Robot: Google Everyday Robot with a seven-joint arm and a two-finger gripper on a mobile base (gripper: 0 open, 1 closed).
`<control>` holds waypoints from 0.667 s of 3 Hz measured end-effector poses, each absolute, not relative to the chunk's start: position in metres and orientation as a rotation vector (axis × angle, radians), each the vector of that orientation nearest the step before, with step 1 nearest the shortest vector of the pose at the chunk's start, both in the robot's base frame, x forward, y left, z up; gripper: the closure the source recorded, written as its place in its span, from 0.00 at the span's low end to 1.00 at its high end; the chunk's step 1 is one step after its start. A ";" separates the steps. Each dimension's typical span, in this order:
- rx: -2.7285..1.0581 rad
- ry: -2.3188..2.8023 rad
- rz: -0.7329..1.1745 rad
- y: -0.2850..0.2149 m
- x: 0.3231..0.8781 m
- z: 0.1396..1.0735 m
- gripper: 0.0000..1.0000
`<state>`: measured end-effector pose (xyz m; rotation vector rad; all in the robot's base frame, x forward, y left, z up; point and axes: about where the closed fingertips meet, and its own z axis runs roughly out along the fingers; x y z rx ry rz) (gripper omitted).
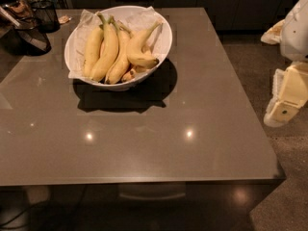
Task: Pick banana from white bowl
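Note:
The white bowl [166, 38], lined with crumpled white paper, stands at the far left part of the grey table [159, 129]. The banana [139, 49] lies at the bowl's right side: short, strongly curved, with a dark tip and a thin stem pointing up and right. Three longer green-stemmed bananas [105, 49] lie to its left. My gripper [285, 105] hangs at the right edge of the camera view, off the table's right side and over the floor, far from the bowl.
A black mesh cup [45, 14] and dark kitchen items [26, 30] stand at the table's far left corner. The table's front edge runs along the bottom. Speckled floor [284, 186] lies to the right. Dark cabinets stand behind.

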<state>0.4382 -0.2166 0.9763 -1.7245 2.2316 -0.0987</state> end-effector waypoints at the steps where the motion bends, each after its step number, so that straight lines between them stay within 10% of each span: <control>1: -1.724 2.232 -0.099 -0.217 0.438 0.976 0.00; 2: -1.708 2.240 -0.109 -0.208 0.440 0.981 0.00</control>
